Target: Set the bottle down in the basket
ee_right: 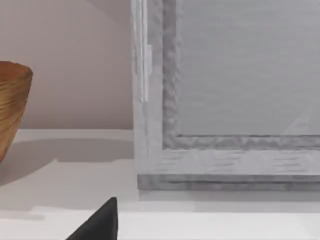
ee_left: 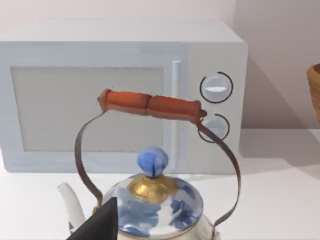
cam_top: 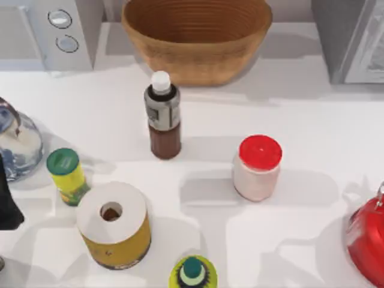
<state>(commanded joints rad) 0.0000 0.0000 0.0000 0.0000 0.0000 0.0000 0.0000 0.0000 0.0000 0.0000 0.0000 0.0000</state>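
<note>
Left tool (ee_left: 102, 222): a dark tip near the kettle (cam_top: 18, 144) at the surface's left edge; cannot tell its state. Bottle (cam_top: 163, 114) stands upright mid-surface, free, just in front of the basket (cam_top: 198, 57). Jar (cam_top: 258, 168) to its right. Right tool (ee_right: 100, 222): state cannot be told. Risk: a slim, tall bottle may tip under an off-centre grasp, or clip the basket rim when lifted over it.

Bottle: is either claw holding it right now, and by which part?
No. The bottle stands free on the table in front of the basket, with no claw touching it. Nothing is held.
</note>
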